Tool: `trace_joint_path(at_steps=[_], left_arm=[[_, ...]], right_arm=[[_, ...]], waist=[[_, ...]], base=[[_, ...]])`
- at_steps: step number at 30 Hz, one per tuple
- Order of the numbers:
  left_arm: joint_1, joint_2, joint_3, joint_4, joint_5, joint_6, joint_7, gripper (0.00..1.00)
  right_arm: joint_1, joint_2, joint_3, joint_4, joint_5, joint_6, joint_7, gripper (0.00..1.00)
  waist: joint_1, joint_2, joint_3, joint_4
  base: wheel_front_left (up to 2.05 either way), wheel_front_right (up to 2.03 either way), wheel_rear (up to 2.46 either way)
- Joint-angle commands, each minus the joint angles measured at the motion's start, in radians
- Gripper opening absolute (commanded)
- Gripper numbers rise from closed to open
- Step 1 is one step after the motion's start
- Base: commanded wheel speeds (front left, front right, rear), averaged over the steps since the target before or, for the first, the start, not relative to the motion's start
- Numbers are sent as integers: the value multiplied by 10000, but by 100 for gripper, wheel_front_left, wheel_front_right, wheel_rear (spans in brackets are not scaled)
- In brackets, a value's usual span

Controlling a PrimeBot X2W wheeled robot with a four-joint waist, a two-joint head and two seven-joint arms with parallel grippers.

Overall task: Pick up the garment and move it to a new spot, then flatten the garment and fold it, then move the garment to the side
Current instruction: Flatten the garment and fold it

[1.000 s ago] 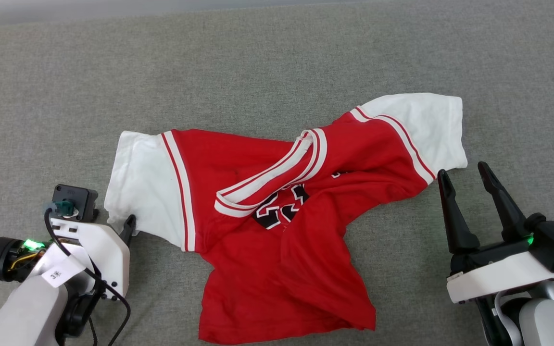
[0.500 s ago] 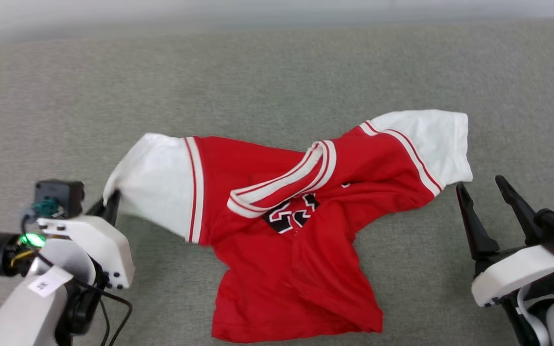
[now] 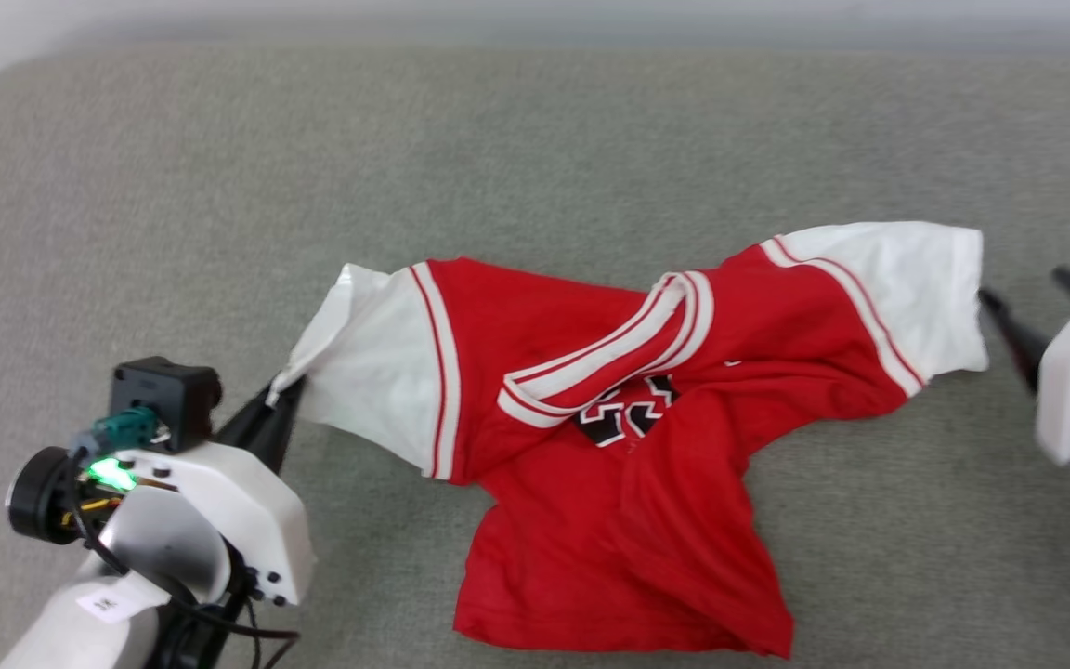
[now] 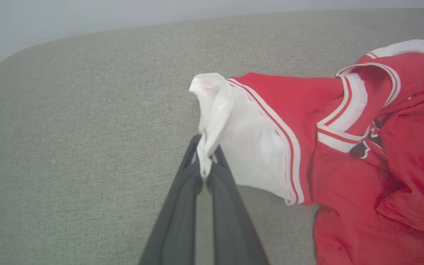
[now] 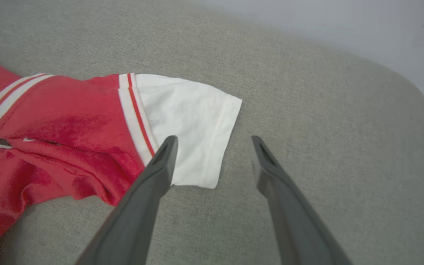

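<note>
The garment [image 3: 628, 465], a red jersey T-shirt with white sleeves and striped trim, lies crumpled on the grey cushion, its collar twisted over the black-and-white chest print. My left gripper [image 3: 282, 395] is shut on the hem of the left white sleeve [image 4: 212, 121] and lifts it off the cushion; the pinch shows at my left gripper [image 4: 204, 173] in the left wrist view. My right gripper [image 3: 1032, 311] is open at the right edge, just beside the right white sleeve [image 5: 186, 121]. In the right wrist view my right gripper [image 5: 214, 141] hovers over that sleeve's hem with nothing held.
The grey fabric cushion [image 3: 535, 149] stretches wide behind the shirt, with free room at back and left. Its rounded back-left corner [image 4: 9, 62] meets a pale wall. The cushion's right edge [image 5: 421, 106] curves down near my right gripper.
The head camera has shifted, so the whole scene sits further right. My left gripper has raised the pinched left sleeve, pulling it into a peak. My right gripper has moved up along the right sleeve.
</note>
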Motion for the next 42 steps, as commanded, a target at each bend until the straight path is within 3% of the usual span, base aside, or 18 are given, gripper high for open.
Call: trace_joint_path(at_steps=[1, 6, 10, 17, 29, 30, 31, 32, 42], left_arm=[[12, -25, -15, -70, 55, 20, 20, 0], [-225, -206, -339, -519, 234, -7, 45, 0], [-520, -381, -573, -553, 345, -130, -1, 0], [-1032, -654, -841, -438, 447, -340, -159, 0], [-1196, -721, -913, -136, 432, -425, -360, 0], [-1189, -712, -905, -103, 423, -427, -381, 0], [-1177, -700, -897, -65, 411, -429, -406, 0], [-1161, -686, -889, -28, 399, -432, -413, 0], [-1090, -614, -571, 100, 241, -414, -848, 0]], right_arm=[[-192, -71, 54, 49, 26, -7, 142, 100], [-1787, -584, 239, 646, 433, -7, 2114, 100], [-2824, -882, 619, 1382, 118, -7, 2908, 100], [-3607, -1254, 1318, 2770, -23, -7, 3464, 100], [-2360, -1588, 2993, 3797, 958, 10, 3774, 100], [-2292, -1633, 3101, 3826, 1000, 10, 3741, 44], [-2282, -1687, 3172, 3833, 1020, 10, 3629, 33], [-2318, -1725, 3162, 3859, 1043, 8, 3458, 0], [-3268, -1887, 2901, 3914, 1361, -10, 1350, 0]], waist=[[-1, 0, 262, 245], [-1, 0, 853, 718], [-1, 0, 1233, 1053], [-1, 0, 1562, 1458], [-1, 0, 1636, 1643], [-1, 0, 1634, 1645], [-1, 0, 1624, 1642], [-1, 0, 1603, 1632], [-1, 0, 942, 1263]], base=[[0, 0, 0], [0, 0, 0], [0, 0, 0], [0, 0, 0], [0, 0, 0], [0, 0, 0], [0, 0, 0], [0, 0, 0], [0, 0, 0]])
